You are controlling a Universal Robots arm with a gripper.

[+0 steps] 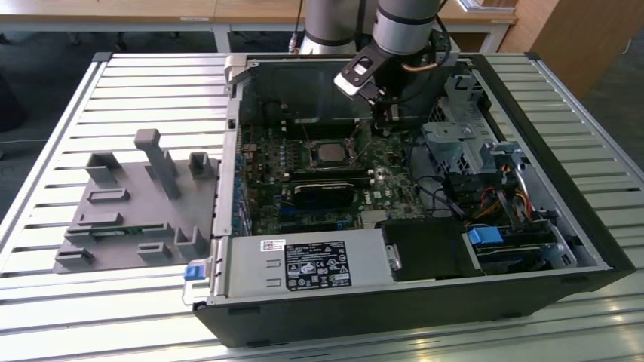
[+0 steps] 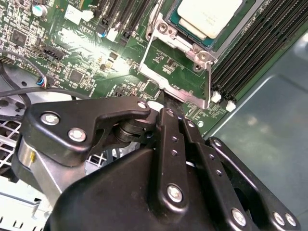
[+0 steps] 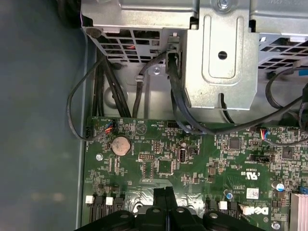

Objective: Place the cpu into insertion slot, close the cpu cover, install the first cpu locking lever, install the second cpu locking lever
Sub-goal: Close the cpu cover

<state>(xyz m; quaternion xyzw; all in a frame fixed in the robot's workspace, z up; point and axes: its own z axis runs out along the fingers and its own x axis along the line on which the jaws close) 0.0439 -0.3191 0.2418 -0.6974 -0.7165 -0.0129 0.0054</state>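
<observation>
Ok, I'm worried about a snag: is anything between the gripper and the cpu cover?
Nothing visible does. In the second wrist view the shut gripper sits right at the edge of the open cpu cover, with no cable or part between them.

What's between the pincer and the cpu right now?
Second wrist view: the cpu cover, swung open, lies between the pincer and the cpu.

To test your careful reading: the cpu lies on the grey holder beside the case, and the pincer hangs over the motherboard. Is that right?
No: the exterior view shows the cpu in the slot, not there. The pincer does hang over the motherboard.
</observation>
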